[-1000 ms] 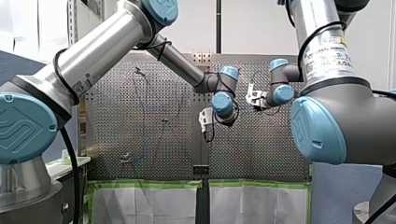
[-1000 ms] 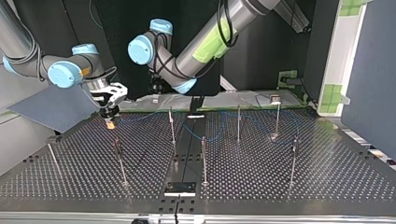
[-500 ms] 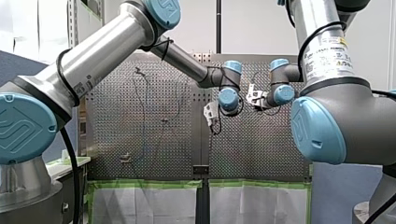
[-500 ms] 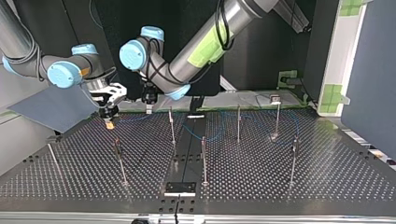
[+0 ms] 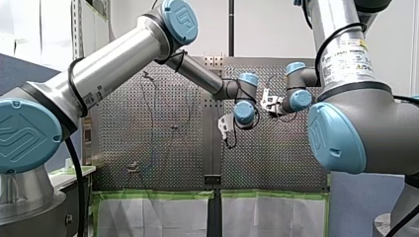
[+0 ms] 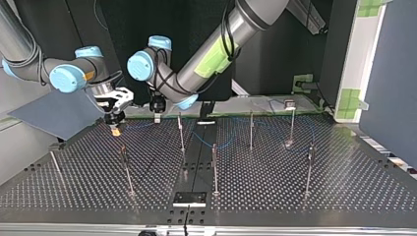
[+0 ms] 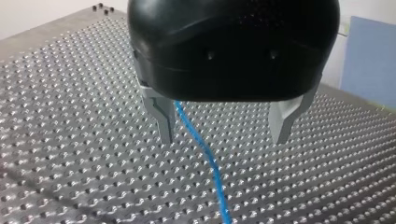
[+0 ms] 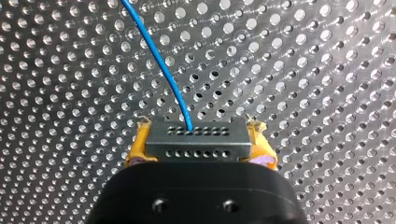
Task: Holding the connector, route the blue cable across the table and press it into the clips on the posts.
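right gripper (image 8: 198, 140) is clenching the connector (image 8: 195, 133) between its yellow pads (image 8: 136, 151). blue cable (image 8: 161, 65) is leaving the connector's face straight ahead of that claw, then curving off over the table (image 8: 303, 70).

left gripper (image 7: 223, 139) is hanging released, jaws wide, pointing down over the table.

key relation: the cable is running inside the left gap, long axis roughly along the claw's line of sight. it's sitting just beside one finger (image 7: 161, 114) and well apart from the other. can't tell whether it's touching that finger.

in the top view my left arm is reaching past the middle toward my right arm's side. its claw is sitting between the connector and the nearest post (image 6: 180, 130), so it's the nearer of the two to that post. beyond it the cable is lying loose across the table among the far posts.

judging: next move is centring the left claw on the cable, then closing on it as a guide. clips are too small to read.
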`<move>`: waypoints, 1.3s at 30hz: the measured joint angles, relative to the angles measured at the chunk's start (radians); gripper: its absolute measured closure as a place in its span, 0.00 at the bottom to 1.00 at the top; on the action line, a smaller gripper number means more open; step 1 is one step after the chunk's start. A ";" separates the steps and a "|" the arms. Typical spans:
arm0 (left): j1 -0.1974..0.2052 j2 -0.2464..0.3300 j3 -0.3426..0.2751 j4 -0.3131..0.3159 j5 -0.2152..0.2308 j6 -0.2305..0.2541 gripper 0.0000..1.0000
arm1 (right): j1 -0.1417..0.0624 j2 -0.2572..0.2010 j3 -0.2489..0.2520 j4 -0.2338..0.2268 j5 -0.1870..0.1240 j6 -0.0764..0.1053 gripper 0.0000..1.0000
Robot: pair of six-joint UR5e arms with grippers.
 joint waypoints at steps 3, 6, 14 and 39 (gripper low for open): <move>0.005 -0.001 0.010 0.001 -0.002 0.000 0.00 | 0.000 0.000 0.000 0.000 -0.001 0.000 1.00; 0.008 -0.005 0.018 0.004 0.000 0.001 0.00 | -0.001 0.000 0.000 0.000 -0.001 0.000 1.00; 0.003 -0.059 0.073 -0.044 -0.001 0.000 0.00 | -0.001 0.000 0.000 0.000 -0.004 0.000 1.00; -0.011 -0.167 0.262 -0.110 -0.036 0.003 0.55 | -0.004 0.000 0.000 -0.006 -0.011 0.000 1.00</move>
